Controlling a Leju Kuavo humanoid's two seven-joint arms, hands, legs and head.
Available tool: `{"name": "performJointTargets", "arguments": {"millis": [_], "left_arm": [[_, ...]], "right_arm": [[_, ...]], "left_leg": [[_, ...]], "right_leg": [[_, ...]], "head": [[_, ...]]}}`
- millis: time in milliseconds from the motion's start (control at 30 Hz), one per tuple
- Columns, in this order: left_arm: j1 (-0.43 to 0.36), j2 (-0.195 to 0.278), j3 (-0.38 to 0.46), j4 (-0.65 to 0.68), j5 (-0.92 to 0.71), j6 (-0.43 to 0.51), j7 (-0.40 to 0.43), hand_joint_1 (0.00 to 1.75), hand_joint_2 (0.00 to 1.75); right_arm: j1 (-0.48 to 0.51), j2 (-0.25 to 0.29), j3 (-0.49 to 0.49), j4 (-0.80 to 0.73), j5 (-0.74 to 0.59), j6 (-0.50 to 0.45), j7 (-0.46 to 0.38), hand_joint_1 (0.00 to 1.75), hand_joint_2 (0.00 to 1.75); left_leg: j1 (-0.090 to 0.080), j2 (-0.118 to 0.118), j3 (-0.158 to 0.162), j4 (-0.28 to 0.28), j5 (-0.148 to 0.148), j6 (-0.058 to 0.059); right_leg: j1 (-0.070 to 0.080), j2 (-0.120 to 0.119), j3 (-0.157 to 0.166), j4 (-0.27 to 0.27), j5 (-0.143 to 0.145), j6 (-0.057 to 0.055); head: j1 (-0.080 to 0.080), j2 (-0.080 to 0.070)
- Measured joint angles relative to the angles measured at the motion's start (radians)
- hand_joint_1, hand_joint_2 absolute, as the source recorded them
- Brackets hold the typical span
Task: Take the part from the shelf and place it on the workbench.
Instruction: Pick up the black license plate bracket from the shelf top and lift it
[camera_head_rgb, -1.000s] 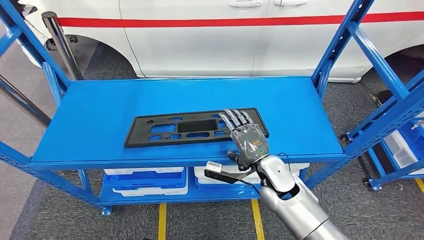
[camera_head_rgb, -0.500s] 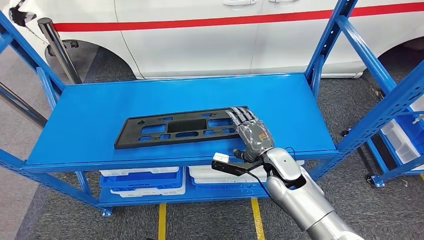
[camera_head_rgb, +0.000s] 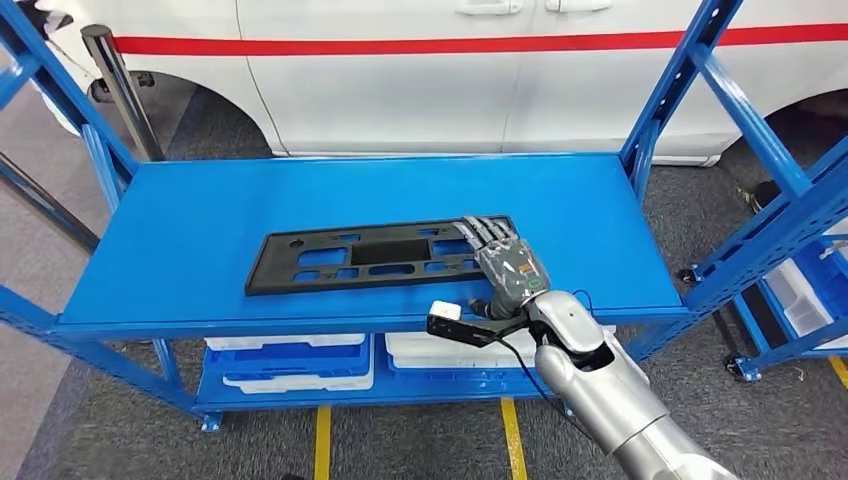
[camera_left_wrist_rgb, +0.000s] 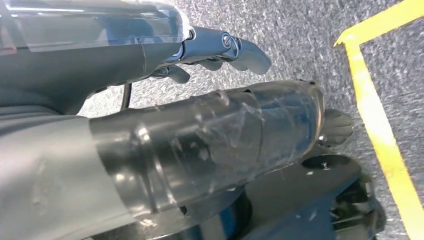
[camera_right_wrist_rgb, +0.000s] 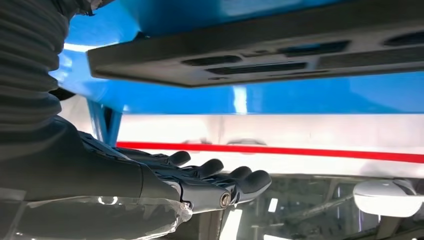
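The right hand (camera_head_rgb: 505, 265), fingers out flat and apart, holding nothing, hangs over the flat black plastic part (camera_head_rgb: 370, 255) near the blue metal shelf's (camera_head_rgb: 180, 230) front edge.

Part (camera_head_rgb: 375, 256) flat on shelf (camera_head_rgb: 200, 220); car (camera_head_rgb: 420, 70) behind.

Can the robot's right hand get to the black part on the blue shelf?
Probably yes. The right hand is already over the near right end of the black part, with nothing between them. Its fingers look straight, not closed around it yet.
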Motion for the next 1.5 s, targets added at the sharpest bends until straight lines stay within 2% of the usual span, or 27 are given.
{"name": "performJointTargets", "arguments": {"millis": [67,100,133,167,233,300,433,500,567,600,633,667,733,767,833,933,967,1000,1067,1100,1133,1167,1233,1300,1367,1433,1500], "left_arm": [[-0.001,0.0,0.003,0.0,0.004,0.0,-0.002,0.0,0.0],[-0.001,0.0,0.004,0.0,0.005,0.0,-0.003,0.0,0.0],[-0.001,0.0,0.005,0.0,0.006,0.0,-0.004,0.0,0.0],[-0.002,0.0,0.005,0.0,0.006,0.0,-0.005,0.0,0.0],[-0.003,0.0,0.005,0.0,0.007,0.0,-0.007,0.0,0.0],[-0.005,0.0,0.006,0.0,0.008,-0.001,-0.01,0.0,0.0],[-0.007,0.003,0.006,0.0,0.011,-0.001,-0.013,0.0,0.0],[-0.007,0.005,0.006,0.0,0.013,-0.002,-0.013,0.0,0.0],[-0.007,0.006,0.007,0.0,0.014,-0.002,-0.014,0.0,0.0],[-0.007,0.007,0.007,0.0,0.015,-0.002,-0.014,0.0,0.0],[-0.006,0.007,0.007,0.0,0.015,-0.002,-0.014,0.0,0.0],[-0.006,0.008,0.007,0.0,0.015,-0.002,-0.014,0.0,0.0],[-0.007,0.009,0.007,0.0,0.016,-0.002,-0.015,0.0,0.0],[-0.008,0.01,0.007,0.0,0.017,-0.003,-0.016,0.0,0.0],[-0.01,0.011,0.007,0.0,0.017,-0.004,-0.02,0.0,0.0],[-0.007,0.013,0.007,0.0,0.018,-0.005,-0.02,0.0,0.0],[-0.006,0.013,0.007,0.0,0.018,-0.006,-0.019,0.0,0.0],[-0.006,0.014,0.007,0.0,0.018,-0.006,-0.017,0.0,0.0],[-0.008,0.014,0.007,0.0,0.018,-0.006,-0.017,0.0,0.0],[-0.008,0.014,0.007,0.0,0.018,-0.006,-0.017,0.0,0.0],[-0.007,0.014,0.007,0.0,0.018,-0.006,-0.017,0.0,0.0],[-0.006,0.014,0.007,0.0,0.018,-0.006,-0.017,0.0,0.0],[-0.004,0.014,0.007,0.0,0.019,-0.006,-0.017,0.0,0.0],[-0.005,0.013,0.007,0.0,0.019,-0.006,-0.017,0.0,0.0],[-0.007,0.014,0.007,0.0,0.02,-0.006,-0.017,0.0,0.0],[-0.006,0.014,0.007,0.0,0.02,-0.006,-0.018,0.0,0.0],[-0.007,0.015,0.007,0.0,0.019,-0.007,-0.019,0.0,0.0]], "right_arm": [[-0.003,-0.002,0.0,0.01,-0.016,0.024,-0.005,0.0,1.75],[-0.004,-0.002,0.0,0.017,-0.024,0.034,-0.008,0.0,1.75],[-0.006,-0.002,0.0,0.025,-0.03,0.043,-0.011,0.0,1.75],[-0.011,-0.003,0.0,0.033,-0.036,0.049,-0.014,0.0,1.75],[-0.025,-0.003,0.0,0.047,-0.048,0.057,-0.02,0.0,1.75],[-0.038,-0.004,0.001,0.061,-0.059,0.063,-0.026,0.0,1.75],[-0.052,-0.006,0.003,0.089,-0.081,0.078,-0.035,0.0,1.75],[-0.062,-0.006,0.004,0.101,-0.095,0.089,-0.04,0.0,1.75],[-0.067,-0.006,0.005,0.119,-0.109,0.102,-0.045,0.0,1.75],[-0.068,-0.006,0.006,0.129,-0.114,0.106,-0.047,0.0,1.75],[-0.068,-0.006,0.007,0.139,-0.118,0.109,-0.049,0.0,1.75],[-0.069,-0.006,0.008,0.148,-0.121,0.11,-0.05,0.0,1.75],[-0.074,-0.006,0.009,0.162,-0.124,0.11,-0.051,0.0,1.75],[-0.078,-0.006,0.01,0.169,-0.125,0.11,-0.051,0.0,1.75],[-0.083,-0.006,0.01,0.18,-0.126,0.111,-0.053,0.0,1.75],[-0.088,-0.006,0.011,0.193,-0.127,0.111,-0.056,0.0,1.75],[-0.091,-0.006,0.011,0.196,-0.127,0.112,-0.058,0.0,1.75],[-0.094,-0.006,0.011,0.2,-0.127,0.112,-0.058,0.0,1.75],[-0.097,-0.006,0.013,0.206,-0.128,0.113,-0.06,0.0,1.75],[-0.096,-0.006,0.013,0.21,-0.128,0.113,-0.06,0.0,1.75],[-0.094,-0.006,0.014,0.213,-0.128,0.114,-0.06,0.0,1.75],[-0.094,-0.006,0.014,0.216,-0.128,0.114,-0.06,0.0,1.75],[-0.097,-0.006,0.014,0.22,-0.128,0.114,-0.06,0.0,1.75],[-0.1,-0.006,0.015,0.224,-0.128,0.115,-0.06,0.0,1.75],[-0.103,-0.006,0.017,0.227,-0.13,0.111,-0.063,0.0,1.75],[-0.106,-0.004,0.018,0.227,-0.129,0.105,-0.065,0.0,1.75],[-0.107,-0.002,0.019,0.227,-0.122,0.094,-0.062,0.0,1.75]], "left_leg": [[0.0,0.001,-0.001,0.001,0.0,0.002],[0.0,0.001,-0.001,0.002,-0.001,0.002],[0.0,0.0,-0.001,0.004,-0.002,0.002],[0.0,-0.001,-0.001,0.006,-0.003,0.001],[-0.002,-0.003,-0.002,0.015,-0.01,-0.006],[-0.005,-0.004,-0.006,0.021,-0.014,-0.015],[-0.003,-0.003,-0.013,0.035,-0.027,-0.035],[0.0,-0.003,-0.049,0.116,-0.075,-0.043],[0.001,-0.003,-0.108,0.24,-0.129,-0.048],[0.001,-0.003,-0.129,0.28,-0.137,-0.049],[0.001,-0.003,-0.135,0.288,-0.128,-0.049],[0.001,-0.003,-0.121,0.255,-0.1,-0.047],[-0.001,-0.003,-0.062,0.129,-0.035,-0.039],[-0.002,-0.003,-0.036,0.072,-0.016,-0.035],[-0.006,-0.004,-0.016,0.02,-0.024,-0.023],[-0.004,-0.005,0.002,0.001,-0.024,0.001],[-0.004,-0.004,0.011,0.0,-0.02,0.007],[-0.003,-0.004,0.019,-0.001,-0.018,0.011],[-0.003,-0.004,0.025,0.001,-0.023,0.013],[-0.003,-0.004,0.028,0.002,-0.027,0.013],[-0.003,-0.005,0.033,0.003,-0.031,0.012],[-0.003,-0.006,0.04,0.005,-0.037,0.01],[-0.002,-0.008,0.056,0.007,-0.054,0.003],[-0.003,-0.008,0.063,0.009,-0.068,-0.008],[-0.005,-0.007,0.067,0.009,-0.076,-0.02],[-0.004,-0.005,0.071,0.02,-0.085,-0.029],[-0.002,-0.004,0.044,0.083,-0.112,-0.038]], "right_leg": [[-0.003,0.0,-0.061,0.128,-0.053,0.007],[-0.005,0.0,-0.078,0.162,-0.057,0.01],[-0.007,-0.001,-0.077,0.158,-0.043,0.011],[-0.01,-0.001,-0.056,0.115,-0.011,0.012],[-0.011,-0.002,0.008,-0.018,0.049,0.008],[-0.007,-0.001,0.042,-0.092,0.066,0.0],[-0.008,-0.001,0.045,-0.105,0.068,-0.024],[-0.011,-0.002,0.047,-0.109,0.071,-0.035],[-0.009,-0.003,0.046,-0.109,0.07,-0.04],[-0.008,-0.003,0.046,-0.109,0.07,-0.04],[-0.007,-0.004,0.046,-0.108,0.07,-0.04],[-0.006,-0.003,0.047,-0.108,0.07,-0.04],[-0.004,-0.002,0.047,-0.105,0.068,-0.036],[-0.003,-0.001,0.046,-0.104,0.066,-0.032],[0.0,-0.001,0.045,-0.102,0.066,-0.018],[-0.003,-0.002,0.047,-0.085,0.068,0.002],[-0.004,-0.002,0.037,-0.064,0.052,0.004],[-0.006,-0.002,0.016,-0.024,0.028,0.006],[-0.007,-0.002,-0.055,0.098,-0.024,0.011],[-0.007,-0.002,-0.087,0.144,-0.035,0.014],[-0.007,-0.002,-0.105,0.16,-0.028,0.016],[-0.008,-0.002,-0.104,0.135,0.001,0.016],[-0.007,-0.002,-0.061,0.011,0.087,0.009],[0.0,-0.002,-0.03,-0.084,0.126,-0.003],[0.006,-0.001,-0.027,-0.102,0.12,-0.016],[0.003,-0.001,-0.012,-0.107,0.119,-0.03],[0.0,-0.002,0.003,-0.113,0.114,-0.041]], "head": [[0.0,0.0],[0.0,0.0],[0.0,0.0],[0.0,0.0],[0.0,0.0],[0.0,0.0],[-0.001,0.0],[-0.002,0.0],[-0.002,0.0],[-0.002,0.0],[-0.002,0.0],[-0.002,0.0],[-0.002,0.0],[-0.001,0.0],[-0.001,0.0],[0.0,0.0],[0.0,0.0],[0.001,0.0],[0.001,0.0],[0.001,0.0],[0.001,0.0],[0.001,0.0],[0.001,0.0],[0.0,0.0],[-0.001,0.0],[-0.002,0.0],[-0.001,0.0]]}}
